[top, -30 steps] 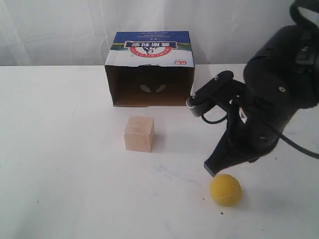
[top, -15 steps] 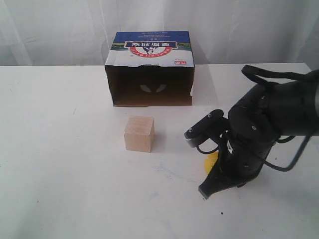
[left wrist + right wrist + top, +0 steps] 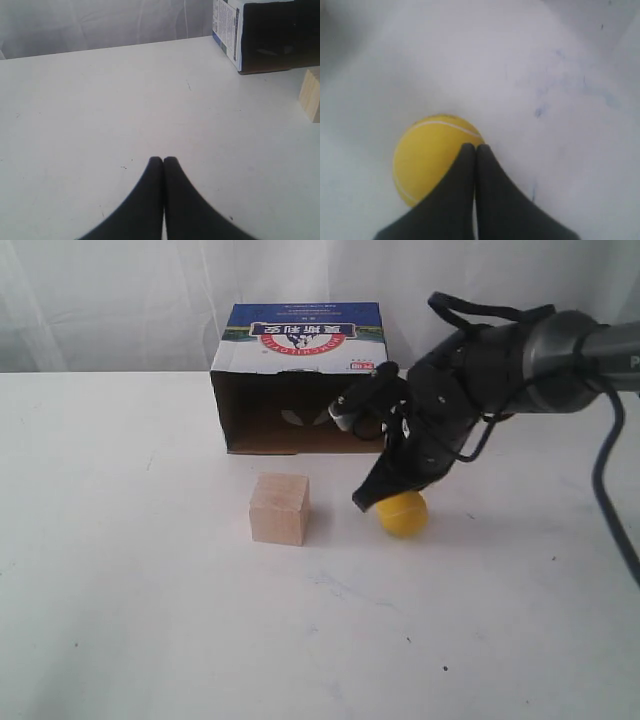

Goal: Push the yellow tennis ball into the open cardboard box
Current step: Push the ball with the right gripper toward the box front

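Yellow tennis ball (image 3: 403, 513) sits on the desk (image 3: 120, 590), near the open cardboard box (image 3: 300, 390) and slightly right of its mouth. Right tool (image 3: 364, 502), fingers pressed together, contacts the ball. Judgement: push from the ball's side away from the box, angling left, clear of the wooden cube (image 3: 279, 508). Left tool (image 3: 163, 160) together, idle.

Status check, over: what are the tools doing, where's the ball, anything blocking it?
Right tool shut, tips at yellow tennis ball. Left tool shut, far off. Ball short of open cardboard box. Wooden cube aside, not touching.
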### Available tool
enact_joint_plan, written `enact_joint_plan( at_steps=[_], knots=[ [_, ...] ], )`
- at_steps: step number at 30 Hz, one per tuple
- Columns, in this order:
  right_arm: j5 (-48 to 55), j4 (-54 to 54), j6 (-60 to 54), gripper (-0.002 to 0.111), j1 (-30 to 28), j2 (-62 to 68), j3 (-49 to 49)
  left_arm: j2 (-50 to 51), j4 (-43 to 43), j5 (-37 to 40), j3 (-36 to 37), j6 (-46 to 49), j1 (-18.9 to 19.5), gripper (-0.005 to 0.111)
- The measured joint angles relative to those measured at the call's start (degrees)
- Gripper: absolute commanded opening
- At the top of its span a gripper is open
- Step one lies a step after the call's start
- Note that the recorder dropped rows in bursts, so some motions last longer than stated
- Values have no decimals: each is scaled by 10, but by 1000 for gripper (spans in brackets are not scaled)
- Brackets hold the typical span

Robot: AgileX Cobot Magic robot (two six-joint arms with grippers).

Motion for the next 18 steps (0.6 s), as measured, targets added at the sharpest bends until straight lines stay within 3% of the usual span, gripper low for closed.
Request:
enact_joint_plan(
  at_steps=[9,18],
  knots=[
    [41,-15,0,0,0,-41,-154,0,0,0,0,0,0,0],
    [117,30,11,0,10,-82,-79,0,0,0,0,0,0,0]
  ],
)
